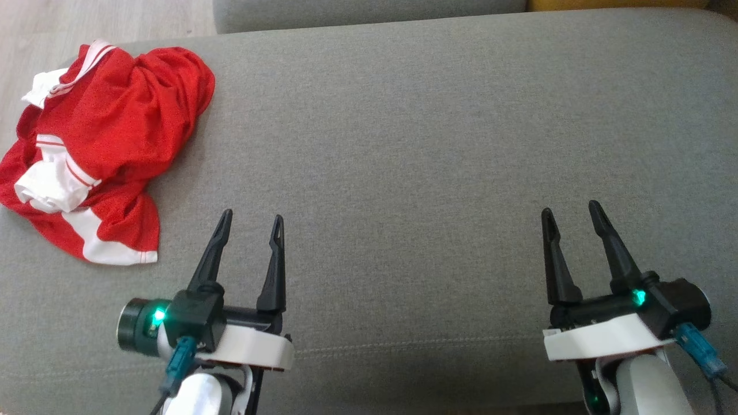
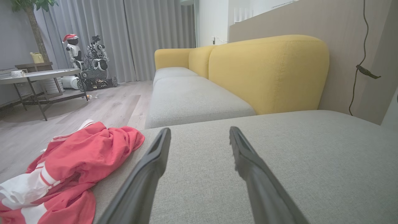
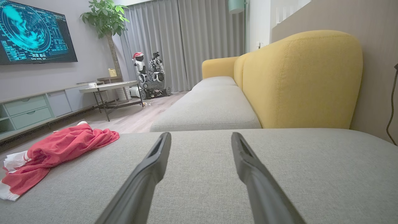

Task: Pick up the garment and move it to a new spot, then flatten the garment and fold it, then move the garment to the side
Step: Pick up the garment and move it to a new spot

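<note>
Grey sofa cushion (image 1: 432, 144) serves as work surface; yellow backrest (image 3: 301, 77) beyond. Red-and-white garment (image 1: 104, 144) lies crumpled at cushion's left edge, near left gripper (image 1: 252, 222), well apart from right gripper (image 1: 571, 210). Both finger pairs spread, holding nothing. Wall screen (image 3: 34, 31) shows radar graphic, caption reading "One mile, sir!". Side table (image 3: 108, 87) and small robots (image 3: 149, 74) by curtain.

A yellow backrest (image 2: 267, 71) rises behind the grey sofa seat (image 1: 438, 115), a table (image 3: 105, 86) stands near curtains (image 3: 186, 40)

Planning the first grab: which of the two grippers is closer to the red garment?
The left gripper, open, near the crumpled red garment at the left end of the grey cushion. The right gripper, also open, is far across the cushion.
</note>
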